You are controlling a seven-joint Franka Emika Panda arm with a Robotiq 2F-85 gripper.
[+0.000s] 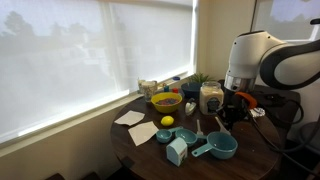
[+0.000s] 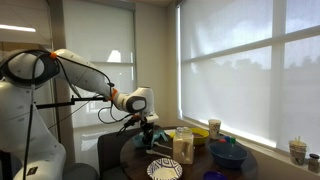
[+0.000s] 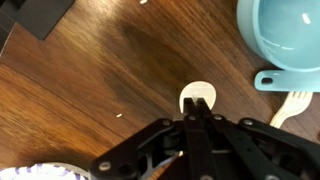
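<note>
wrist view | fingers [image 3: 192, 140] clenched tight, pale spoon's neck btwn | pale spoon [image 3: 198, 96] flat on worktop [image 3: 90, 90], round head just ahead of tips, handle running back under gripper | touching, near edge hidden | teal cup [image 3: 285, 30] beyond, off-side

The pale spoon [image 3: 198, 95] lies flat on the brown wooden table [image 3: 90, 80], partly hidden under the gripper [image 3: 197, 117], near the light blue cup [image 3: 285, 32].

dark wooden table [image 3: 90, 80] carries teal cups [image 1: 222, 146], a yellow bowl [image 1: 166, 101], perhaps napkins [image 1: 130, 118].
</note>
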